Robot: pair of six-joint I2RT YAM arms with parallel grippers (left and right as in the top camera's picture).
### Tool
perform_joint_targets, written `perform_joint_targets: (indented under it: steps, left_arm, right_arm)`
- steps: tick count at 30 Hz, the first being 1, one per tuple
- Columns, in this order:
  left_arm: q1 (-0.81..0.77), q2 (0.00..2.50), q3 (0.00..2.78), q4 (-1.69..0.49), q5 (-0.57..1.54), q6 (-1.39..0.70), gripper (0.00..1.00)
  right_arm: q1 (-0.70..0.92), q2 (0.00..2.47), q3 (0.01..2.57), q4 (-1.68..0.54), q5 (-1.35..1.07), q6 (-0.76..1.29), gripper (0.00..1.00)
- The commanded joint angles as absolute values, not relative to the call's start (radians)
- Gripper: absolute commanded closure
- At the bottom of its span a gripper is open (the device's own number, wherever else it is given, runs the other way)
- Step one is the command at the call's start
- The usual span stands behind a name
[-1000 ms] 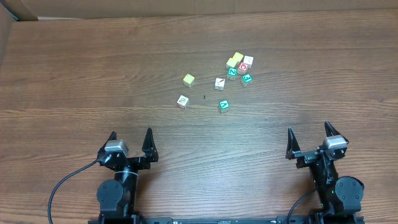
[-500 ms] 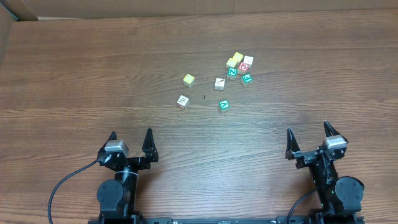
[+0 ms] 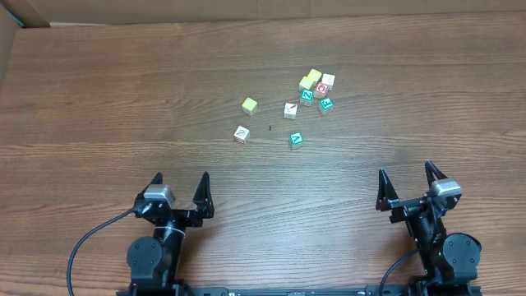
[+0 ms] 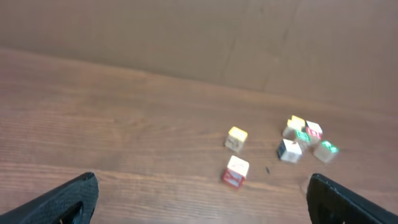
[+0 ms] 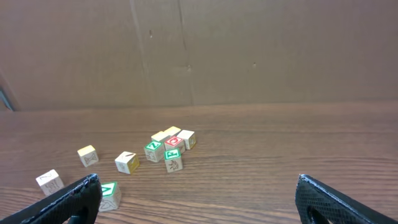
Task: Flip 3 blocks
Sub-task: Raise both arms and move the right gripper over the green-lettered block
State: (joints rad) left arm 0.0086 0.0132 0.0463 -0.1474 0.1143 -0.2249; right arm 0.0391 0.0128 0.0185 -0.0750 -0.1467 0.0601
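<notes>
- The left pincer stands wide open and empty at the near edge of the counter.
- The right pincer is also open and holds nothing.
- Mid-counter, well apart from both, lie the left white block, the right white block and the teal block.

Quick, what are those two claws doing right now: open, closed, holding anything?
Left gripper: open, holding nothing.
Right gripper: open, holding nothing.
</notes>
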Motion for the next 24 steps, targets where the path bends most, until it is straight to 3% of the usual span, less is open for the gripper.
perform_joint_targets:
  steps: [1,10,18,24]
  left_arm:
    - [0.013,0.008,0.148,-0.223,0.154,-0.216,0.0]
    - [0.013,0.132,0.352,-0.332,0.189,-0.218,0.0]
    - [0.013,0.411,0.67,-0.475,0.4,-0.263,0.0]
    - [0.013,0.613,0.938,-0.654,0.42,-0.262,0.0]
  right_arm:
    - [0.032,0.003,0.03,-0.07,-0.151,0.087,0.0]
    - [0.032,0.004,0.153,-0.149,-0.152,0.129,0.0]
    - [0.032,0.039,0.342,-0.302,-0.258,0.139,0.0]
    - [0.032,0.156,0.531,-0.404,-0.287,0.139,0.0]
